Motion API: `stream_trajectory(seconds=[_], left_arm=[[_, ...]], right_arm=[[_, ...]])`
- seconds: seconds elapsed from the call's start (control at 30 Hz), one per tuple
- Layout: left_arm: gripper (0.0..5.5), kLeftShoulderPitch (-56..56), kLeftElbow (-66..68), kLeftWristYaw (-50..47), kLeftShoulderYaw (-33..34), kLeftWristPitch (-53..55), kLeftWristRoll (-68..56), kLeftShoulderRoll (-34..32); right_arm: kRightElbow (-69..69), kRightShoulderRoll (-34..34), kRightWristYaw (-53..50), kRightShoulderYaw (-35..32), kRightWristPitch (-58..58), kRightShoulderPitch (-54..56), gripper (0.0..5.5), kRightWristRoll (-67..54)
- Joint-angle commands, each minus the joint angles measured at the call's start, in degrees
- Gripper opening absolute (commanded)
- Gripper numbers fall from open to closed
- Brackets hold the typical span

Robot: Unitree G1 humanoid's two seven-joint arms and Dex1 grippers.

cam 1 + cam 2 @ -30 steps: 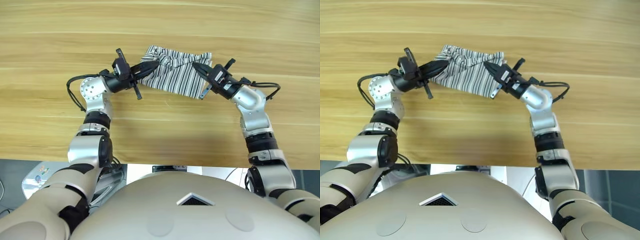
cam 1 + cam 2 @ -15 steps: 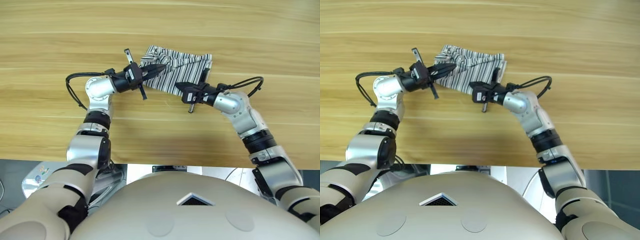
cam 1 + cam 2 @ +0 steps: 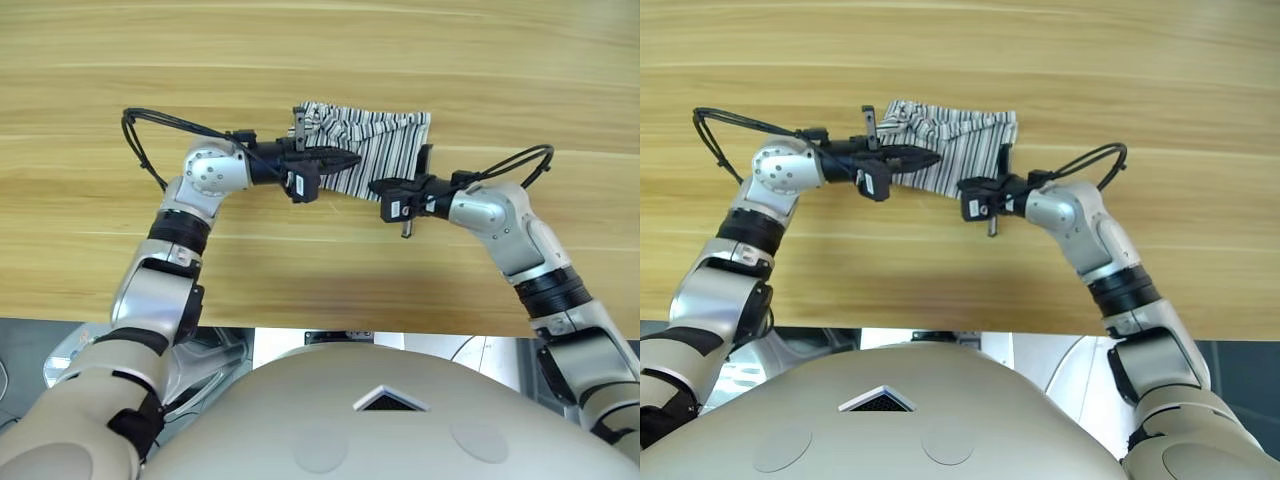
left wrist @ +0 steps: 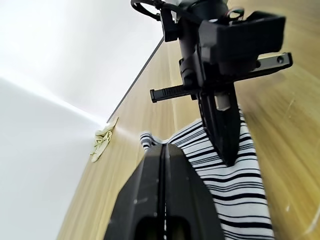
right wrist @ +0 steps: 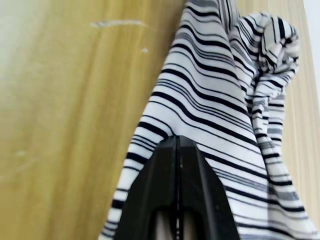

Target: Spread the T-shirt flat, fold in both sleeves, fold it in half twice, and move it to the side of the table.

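The black-and-white striped T-shirt (image 3: 385,140) lies as a small folded bundle on the wooden table (image 3: 300,60), its far left corner rumpled. My left gripper (image 3: 352,160) is shut and reaches in from the left, its tip over the shirt's middle. My right gripper (image 3: 374,184) is also shut and points left, its tip over the cloth at the near edge. The two tips are close together. In the left wrist view the shut fingers (image 4: 162,165) point at the stripes (image 4: 240,200), with the right gripper (image 4: 222,120) beyond. In the right wrist view the shut tip (image 5: 177,142) lies over the cloth (image 5: 210,95).
Bare wood surrounds the shirt to the left, right and far side. The table's near edge (image 3: 300,328) runs just below my elbows. A small pale yellow scrap (image 4: 102,140) lies farther off on the table.
My left gripper swung to the right over the shirt's middle. My right gripper left the shirt's right side and came round to the near edge. The bundle shifted slightly right.
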State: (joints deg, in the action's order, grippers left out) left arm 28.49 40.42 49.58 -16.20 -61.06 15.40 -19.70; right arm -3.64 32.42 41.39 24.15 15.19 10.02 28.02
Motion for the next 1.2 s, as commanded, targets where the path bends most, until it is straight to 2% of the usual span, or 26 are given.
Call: stream_trajectory(seconds=[0.03,0.23,0.4,0.87,1.2], left_arm=[[0.0,-0.6,-1.5,-2.2,-1.8,0.9,0.9,-1.7],[0.0,-0.2,-1.5,-4.5,-3.5,1.4,0.8,-3.0],[0.0,-0.1,-1.0,-6.0,-4.6,1.6,0.9,-3.6],[0.0,-0.2,-0.6,-9.5,-6.4,1.5,2.5,-4.8],[0.0,0.4,-3.3,-10.5,-8.0,1.3,6.7,-6.9]], right_arm=[[3.8,1.6,2.4,-0.2,-0.6,-1.7,0.03,-2.4],[11.3,1.8,3.7,-3.6,-3.5,-1.0,0.03,-6.9],[10.2,1.2,2.7,-4.1,-4.9,1.6,0.03,-6.1],[-1.7,-1.8,-3.1,1.8,-4.1,6.1,0.03,2.8],[-5.7,0.7,-1.2,8.0,-1.2,2.6,0.03,7.3]])
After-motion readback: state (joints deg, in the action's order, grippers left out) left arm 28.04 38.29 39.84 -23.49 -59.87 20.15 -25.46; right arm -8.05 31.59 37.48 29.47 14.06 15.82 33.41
